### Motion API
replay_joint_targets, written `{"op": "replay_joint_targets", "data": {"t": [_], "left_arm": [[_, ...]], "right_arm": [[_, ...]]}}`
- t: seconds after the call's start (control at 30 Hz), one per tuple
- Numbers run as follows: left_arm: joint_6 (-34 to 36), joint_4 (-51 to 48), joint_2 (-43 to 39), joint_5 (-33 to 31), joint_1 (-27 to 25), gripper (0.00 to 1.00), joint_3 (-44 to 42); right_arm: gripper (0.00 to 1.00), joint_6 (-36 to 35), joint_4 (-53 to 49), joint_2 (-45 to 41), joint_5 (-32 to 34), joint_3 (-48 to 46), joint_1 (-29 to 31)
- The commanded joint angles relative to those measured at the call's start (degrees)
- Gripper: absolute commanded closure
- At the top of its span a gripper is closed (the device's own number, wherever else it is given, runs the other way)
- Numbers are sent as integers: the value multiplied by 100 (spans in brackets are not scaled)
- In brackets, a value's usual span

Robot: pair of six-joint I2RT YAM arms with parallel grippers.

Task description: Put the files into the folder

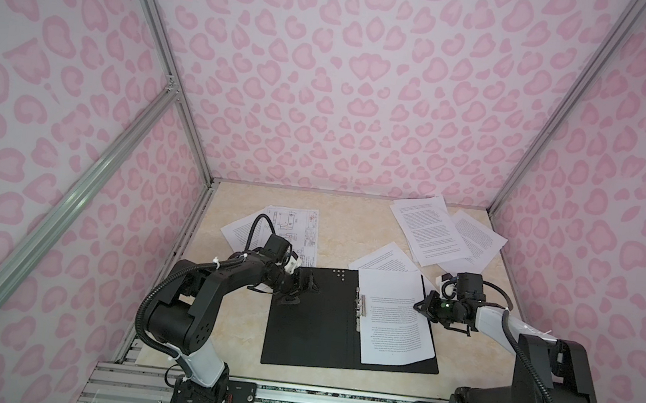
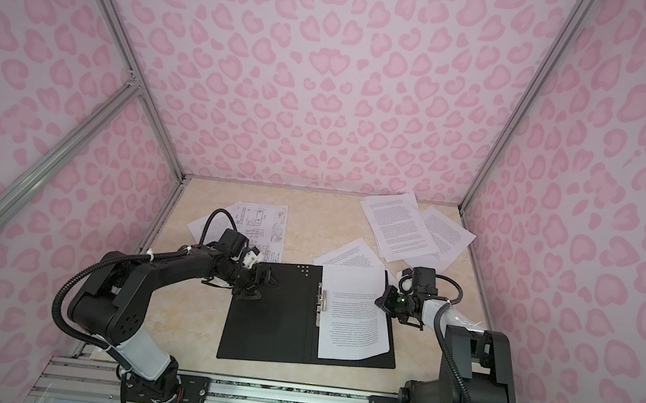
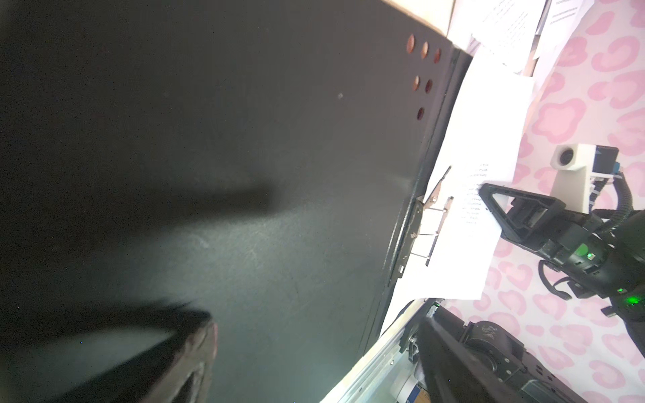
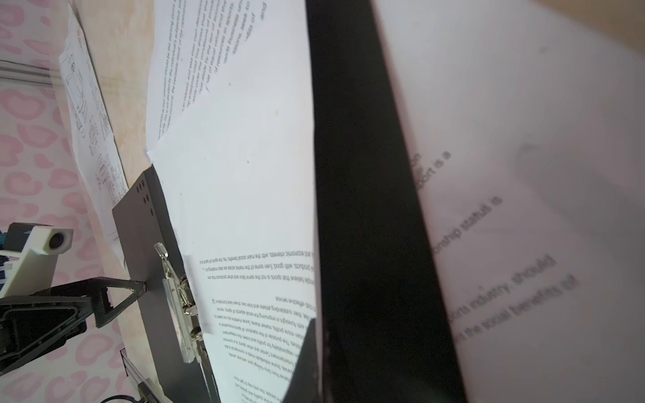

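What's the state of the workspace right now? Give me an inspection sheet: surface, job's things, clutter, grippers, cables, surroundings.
Surface: beige marbled table, flat, no spills seen.
Job's things: folder lies open, black inside up; one sheet on its right half; other files loose on the far side of the table.
Clutter: nothing seen.
Grippers: left gripper, jaws open, at the folder's left cover; right gripper, jaws shut, at that sheet's right edge.
Cables: black conduit runs along each arm, no tangle seen.
Surroundings: pink patterned walls, aluminium frame.
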Motion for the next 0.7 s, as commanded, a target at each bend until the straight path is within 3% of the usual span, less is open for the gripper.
{"op": "replay_joint_targets", "data": {"t": [0.0, 0.67], "left_arm": [[1, -277, 78, -496, 0, 8, -38], [19, -332, 120, -528, 7, 8, -4]], "right_arm": [[100, -133, -169, -45, 123, 18, 5], [100, -555, -584, -266, 799, 126, 319]]}}
